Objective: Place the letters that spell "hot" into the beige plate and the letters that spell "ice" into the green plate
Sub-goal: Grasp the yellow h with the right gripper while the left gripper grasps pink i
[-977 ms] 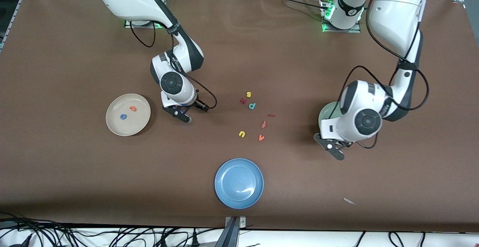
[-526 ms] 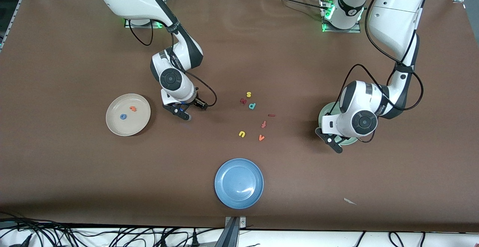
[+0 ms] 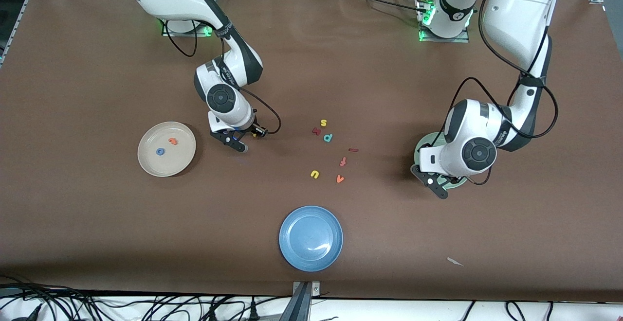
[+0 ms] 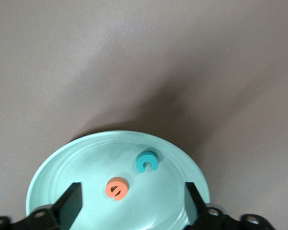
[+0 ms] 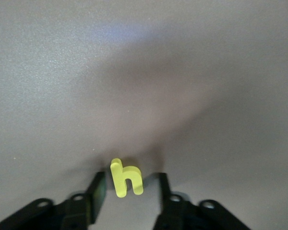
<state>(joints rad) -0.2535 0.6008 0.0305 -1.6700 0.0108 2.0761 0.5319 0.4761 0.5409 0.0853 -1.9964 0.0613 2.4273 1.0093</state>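
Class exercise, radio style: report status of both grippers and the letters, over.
Left gripper open over green plate; teal c, orange e inside. Right gripper around yellow h on table. Red i still out. Nothing blocking.

No legible text beyond the foam letters

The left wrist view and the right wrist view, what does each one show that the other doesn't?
Only the left wrist view shows the green plate with a teal c and an orange e lying in it, under the open left gripper. Only the right wrist view shows the yellow h between the fingers of the right gripper. Both show the brown table.
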